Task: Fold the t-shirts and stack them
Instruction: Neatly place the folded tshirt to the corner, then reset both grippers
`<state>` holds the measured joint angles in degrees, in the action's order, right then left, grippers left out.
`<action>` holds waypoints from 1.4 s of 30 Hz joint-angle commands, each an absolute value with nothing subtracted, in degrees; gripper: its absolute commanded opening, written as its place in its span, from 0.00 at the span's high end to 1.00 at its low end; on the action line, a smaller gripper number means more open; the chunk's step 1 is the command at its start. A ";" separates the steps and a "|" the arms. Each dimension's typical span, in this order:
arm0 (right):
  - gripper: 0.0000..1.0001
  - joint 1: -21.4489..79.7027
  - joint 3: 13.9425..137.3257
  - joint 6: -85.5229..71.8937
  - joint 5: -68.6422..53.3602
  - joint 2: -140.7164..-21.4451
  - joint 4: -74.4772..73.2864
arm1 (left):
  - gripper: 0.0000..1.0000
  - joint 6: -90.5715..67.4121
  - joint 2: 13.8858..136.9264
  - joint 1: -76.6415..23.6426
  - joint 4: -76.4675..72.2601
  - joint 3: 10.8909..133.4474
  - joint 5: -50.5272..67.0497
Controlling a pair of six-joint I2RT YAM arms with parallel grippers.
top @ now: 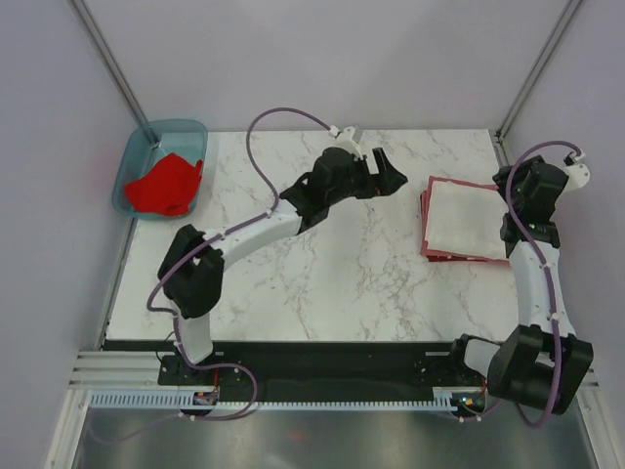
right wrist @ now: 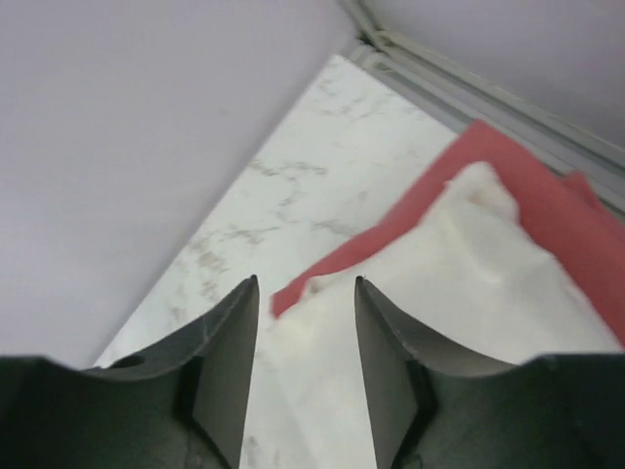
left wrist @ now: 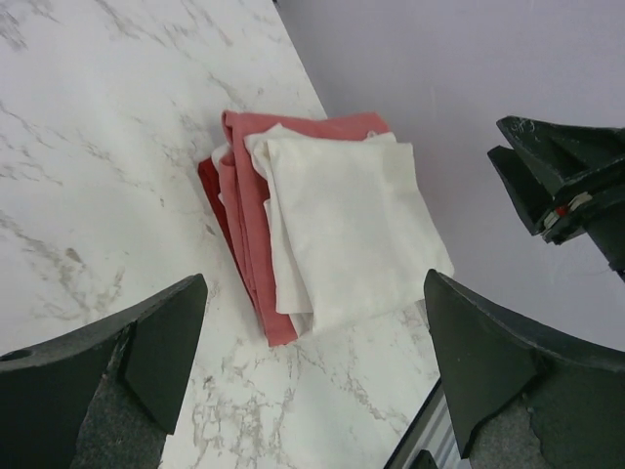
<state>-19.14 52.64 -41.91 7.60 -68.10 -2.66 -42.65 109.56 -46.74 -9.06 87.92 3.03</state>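
- Left end effector (top: 389,174) is hovering, jaws wide apart.
- Right end effector (right wrist: 305,283) is hanging over the white shirt (top: 467,220), jaws apart.
- Red shirt (top: 164,186) is lying in the tub (top: 132,159).

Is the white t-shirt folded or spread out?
Folded: the white t-shirt lies as a compact rectangle atop the brick-red shirt, with layered edges showing in the left wrist view.

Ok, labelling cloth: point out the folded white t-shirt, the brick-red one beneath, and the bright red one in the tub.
Folded white t-shirt (top: 467,220): top view, centre.
Brick-red t-shirt (left wrist: 241,210): left wrist view, exposed edge.
Bright red t-shirt (top: 164,186): top view, crumpled middle.
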 commanded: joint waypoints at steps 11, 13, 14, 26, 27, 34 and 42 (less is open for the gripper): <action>0.16 6.66 55.20 -27.17 4.12 -62.93 -11.43 | 0.00 -37.63 78.41 -39.03 7.56 61.74 -5.96; 0.08 10.18 54.23 -25.50 6.84 -63.80 -11.16 | 0.00 -36.74 75.51 -37.71 8.17 57.85 -6.94; 0.02 13.59 53.53 -24.53 7.81 -64.94 -11.16 | 0.00 -36.30 73.15 -37.10 8.26 54.09 -7.64; 0.02 42.71 47.74 -24.95 22.06 -74.89 2.43 | 0.00 -36.03 61.44 -32.00 -3.25 30.24 -11.18; 0.02 42.63 46.51 -26.27 22.06 -74.27 4.37 | 0.00 -35.43 60.65 -31.56 -4.56 30.15 -10.21; 0.02 42.45 43.51 -28.21 29.79 -71.46 5.10 | 0.00 -35.51 60.37 -31.55 -5.45 30.41 -9.76; 0.02 42.45 42.45 -27.95 30.76 -69.70 5.01 | 0.00 -35.07 60.82 -31.55 -4.92 31.20 -8.88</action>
<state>42.48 43.20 -27.42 28.49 -71.42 3.01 -37.39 61.04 -31.83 -2.37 29.63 -8.80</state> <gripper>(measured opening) 0.982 0.993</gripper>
